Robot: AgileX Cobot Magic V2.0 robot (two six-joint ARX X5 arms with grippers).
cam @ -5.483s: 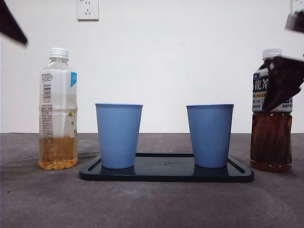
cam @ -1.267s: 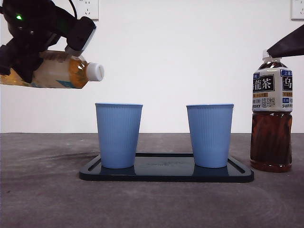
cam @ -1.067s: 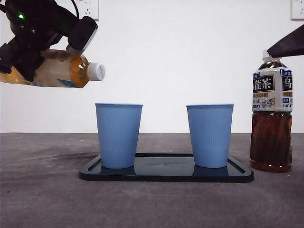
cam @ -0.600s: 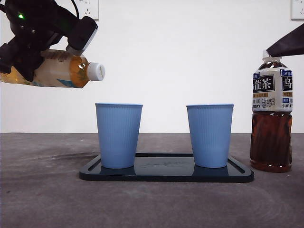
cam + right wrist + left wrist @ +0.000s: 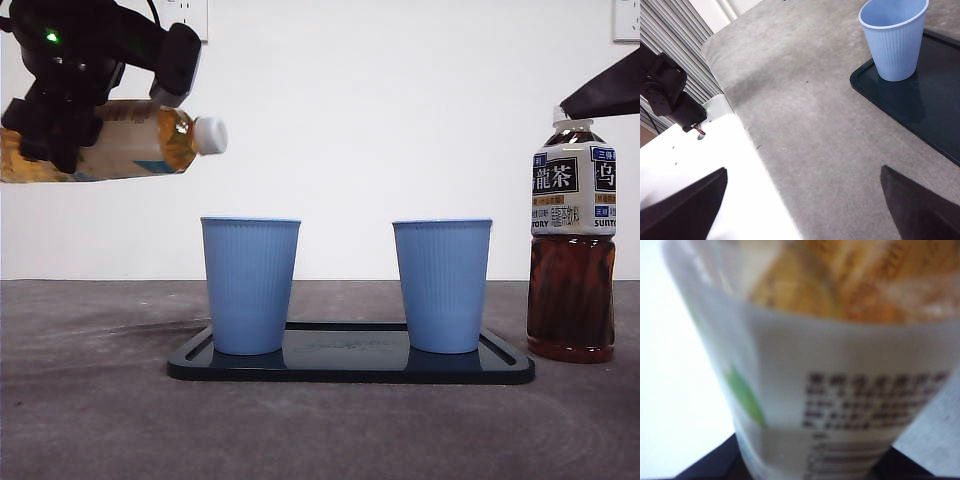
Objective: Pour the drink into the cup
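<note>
My left pincer (image 5: pixel 70 95) clamps the clear plastic bottle (image 5: pixel 120 140) nearly horizontal, white cap (image 5: pixel 210 135) pointing over the ribbed blue cup (image 5: pixel 250 285); my right pincer (image 5: pixel 805 210) gapes empty.

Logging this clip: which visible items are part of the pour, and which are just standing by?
In the job: left tool, shut on the green tea bottle, cap still on; left blue cup.

Standing by: right blue cup, dark tea bottle, black tray, right tool, open.
</note>
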